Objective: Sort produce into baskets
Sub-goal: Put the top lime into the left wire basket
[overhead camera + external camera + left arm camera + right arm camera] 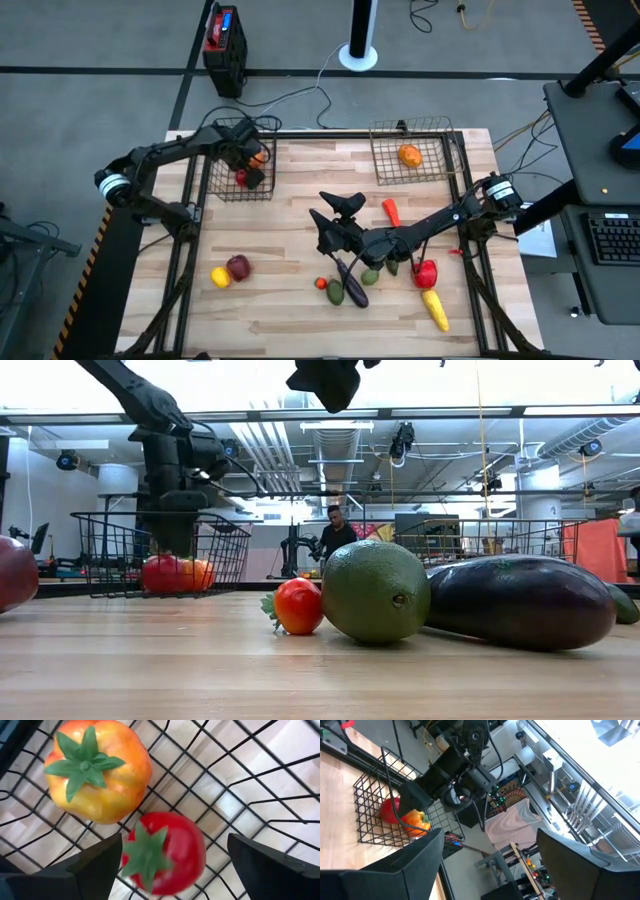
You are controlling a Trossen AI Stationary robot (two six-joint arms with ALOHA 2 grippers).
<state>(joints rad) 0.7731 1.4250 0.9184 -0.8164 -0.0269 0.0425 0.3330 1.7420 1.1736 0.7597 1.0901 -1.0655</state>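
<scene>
My left gripper [175, 851] hangs open inside the far-left wire basket [226, 186], pointing down. Its fingers stand on either side of a red tomato-like fruit [167, 852], which lies on the basket floor beside an orange-yellow pepper [95, 770]. My right gripper [331, 213] is open and empty, held level high above the table's middle. Below and near it lie a purple eggplant [352, 283], a green fruit [375, 591] and a small tomato [298, 605]. The far-right basket [440, 170] holds an orange [409, 155].
A lemon [220, 277] and a red apple [238, 267] lie near left. An orange-red piece [390, 211], a red pepper [426, 272] and a yellow corn [435, 308] lie at the right. A black-and-red box [224, 45] stands on the floor beyond the table. A person stands far back [337, 532].
</scene>
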